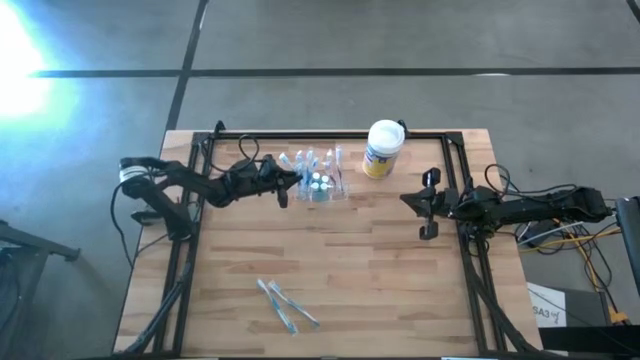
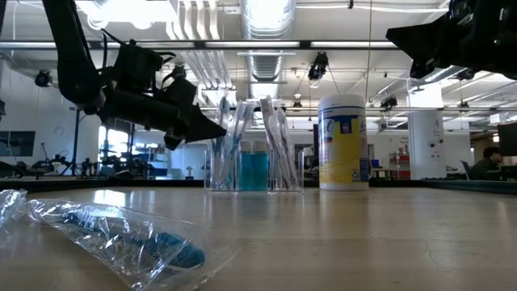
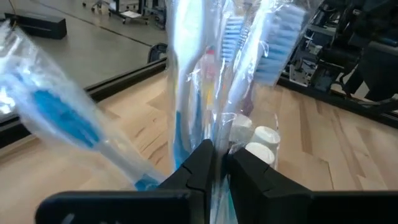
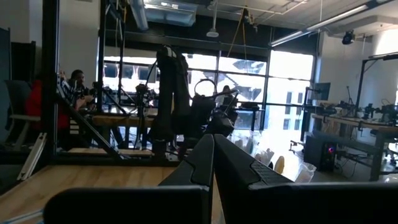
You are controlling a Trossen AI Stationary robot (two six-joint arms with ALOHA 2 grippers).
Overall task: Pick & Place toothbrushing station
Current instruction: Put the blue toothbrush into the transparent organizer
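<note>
The toothbrushing station (image 1: 318,186) stands upright at the desk's (image 1: 350,290) far middle; the left gripper (image 1: 290,187) is nearer, its fingers narrow on 1 wrapped toothbrush (image 3: 186,93) in it; the right gripper (image 1: 428,206) waits apart, fingers pressed together.

A wooden butcher-block table (image 1: 330,280) stands on a grey concrete floor (image 1: 420,40) crossed by dark seams, with glare pooling at one corner. Beyond the table, an open workshop stretches back under exposed silver ducts (image 2: 266,61) and bright strip lights (image 2: 137,10). Tall windows (image 4: 286,87) let daylight in behind benches crowded with equipment. A white column (image 2: 426,144) rises at one side, and a seated person (image 4: 78,84) works at a far desk.
</note>
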